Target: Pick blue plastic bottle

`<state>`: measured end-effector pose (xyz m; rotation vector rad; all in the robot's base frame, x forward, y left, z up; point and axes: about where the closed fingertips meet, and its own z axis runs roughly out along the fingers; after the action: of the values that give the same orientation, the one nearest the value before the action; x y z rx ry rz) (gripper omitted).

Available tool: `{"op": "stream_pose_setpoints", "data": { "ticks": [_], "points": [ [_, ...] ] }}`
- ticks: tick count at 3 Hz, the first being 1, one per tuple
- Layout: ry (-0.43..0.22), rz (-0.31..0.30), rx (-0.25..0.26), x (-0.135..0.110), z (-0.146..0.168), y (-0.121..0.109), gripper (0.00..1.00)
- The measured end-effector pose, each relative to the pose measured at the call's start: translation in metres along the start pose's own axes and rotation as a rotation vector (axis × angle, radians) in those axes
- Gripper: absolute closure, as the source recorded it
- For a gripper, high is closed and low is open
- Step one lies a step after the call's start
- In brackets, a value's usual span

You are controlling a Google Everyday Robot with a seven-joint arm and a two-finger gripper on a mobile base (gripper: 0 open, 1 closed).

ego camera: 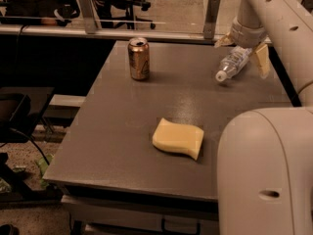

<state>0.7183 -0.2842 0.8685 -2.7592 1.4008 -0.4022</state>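
Observation:
The blue plastic bottle [233, 63] lies on its side at the far right of the grey table [117, 131], white cap pointing toward the front left. My gripper [243, 51] hangs from the white arm at the bottle's far end. It is open, with one tan finger [224, 41] to the bottle's left and the other [261, 59] to its right, so the bottle's rear end lies between them. Nothing is held.
A bronze drink can [139, 58] stands upright at the far left. A yellow sponge [178, 138] lies near the table's middle front. The arm's large white body [264, 175] fills the lower right. A rail with posts [211, 11] runs behind the table.

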Motion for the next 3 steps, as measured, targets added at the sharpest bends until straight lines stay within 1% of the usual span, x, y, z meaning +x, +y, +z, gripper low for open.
{"op": "stream_pose_setpoints", "data": {
  "ticks": [1, 2, 3],
  "points": [
    [0.007, -0.049, -0.044, 0.0031, 0.0131, -0.0031, 0.04],
    [0.006, -0.071, -0.058, 0.0045, 0.0185, -0.0047, 0.26],
    [-0.010, -0.072, -0.046, 0.0047, 0.0196, -0.0044, 0.49]
  ]
}}
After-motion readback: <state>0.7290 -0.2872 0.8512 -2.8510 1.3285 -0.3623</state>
